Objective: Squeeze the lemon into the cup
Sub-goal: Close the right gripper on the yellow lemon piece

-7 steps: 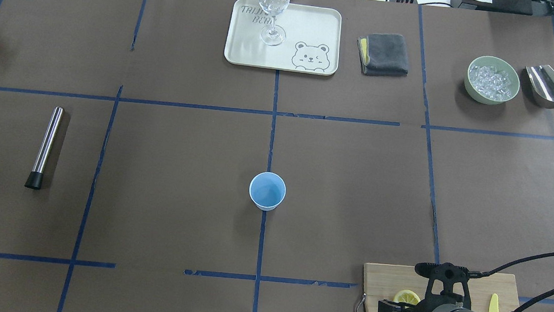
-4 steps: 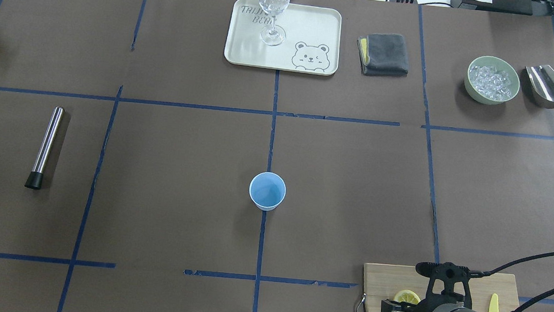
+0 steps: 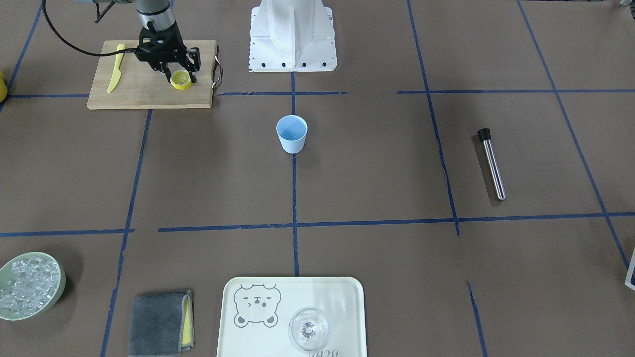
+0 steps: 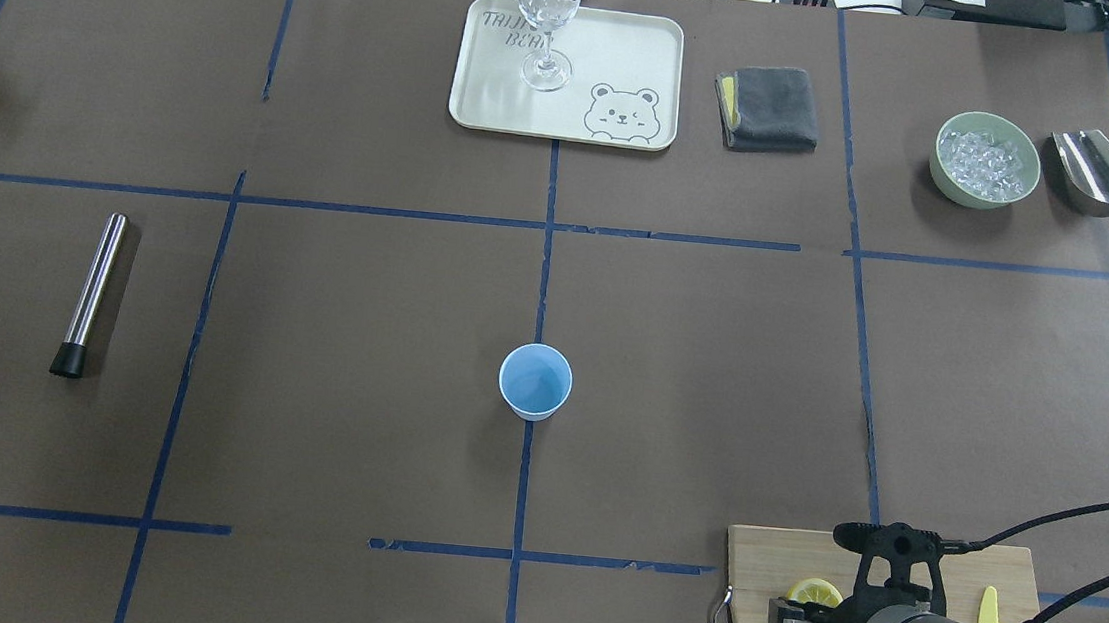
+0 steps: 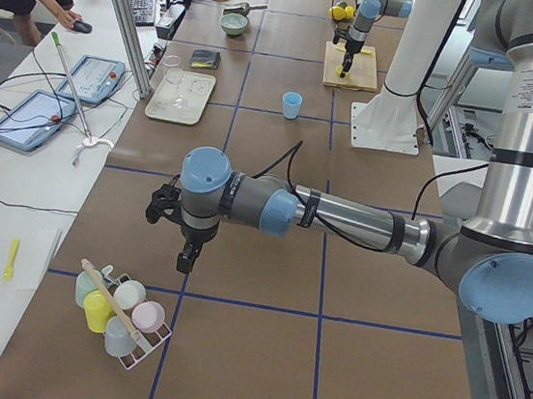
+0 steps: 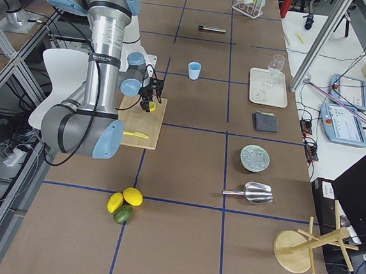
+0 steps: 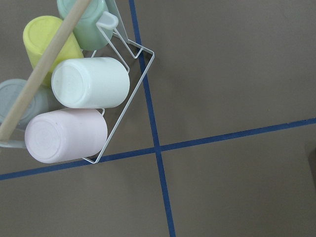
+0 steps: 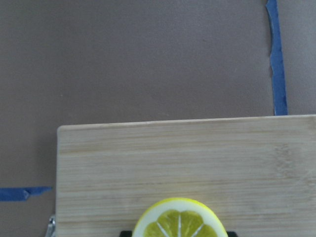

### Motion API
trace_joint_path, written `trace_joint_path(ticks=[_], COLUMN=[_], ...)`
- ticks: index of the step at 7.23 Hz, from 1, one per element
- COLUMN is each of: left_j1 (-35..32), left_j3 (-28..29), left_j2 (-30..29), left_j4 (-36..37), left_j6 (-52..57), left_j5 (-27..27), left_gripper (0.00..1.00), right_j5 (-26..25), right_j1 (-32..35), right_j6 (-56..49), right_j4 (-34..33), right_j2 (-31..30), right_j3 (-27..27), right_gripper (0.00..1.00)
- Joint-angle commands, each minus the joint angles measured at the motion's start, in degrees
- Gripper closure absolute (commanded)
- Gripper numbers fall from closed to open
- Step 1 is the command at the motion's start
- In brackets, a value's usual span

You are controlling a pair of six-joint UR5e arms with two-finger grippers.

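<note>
Front view: right gripper [image 3: 179,75] jaws straddle the lemon [image 3: 181,80] on the cutting board [image 3: 144,94], gripped or not we cannot tell; the cup [image 3: 291,133] stands well clear of them. Overhead half-hides the slice, and its visible finger is closer in than a second ago. Only the left-side view shows the left gripper [image 5: 184,263], jaws unreadable.

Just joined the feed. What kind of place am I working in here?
Likely a robotics lab staged as a drinks station: blue tape grid on the table, operator tablets alongside, plus an ice bowl and lemon on a cutting board.
</note>
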Motion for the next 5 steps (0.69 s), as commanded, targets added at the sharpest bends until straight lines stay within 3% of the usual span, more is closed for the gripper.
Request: trace_joint_path(ticks=[1,5], left_j1=[0.0,0.0], left_j3=[0.0,0.0], left_j2=[-0.2,-0.2], left_j4=[0.0,0.0], left_j6=[0.0,-0.1], left_j5=[0.0,0.0], left_gripper=[0.00,0.00], right_j5=[0.1,0.6], right_j1=[0.2,1.0], right_j6=[0.0,-0.1], right_j4=[0.1,-0.2], right_j2=[0.0,-0.6], right_j3=[0.2,2.0], right_gripper=[0.49,0.49])
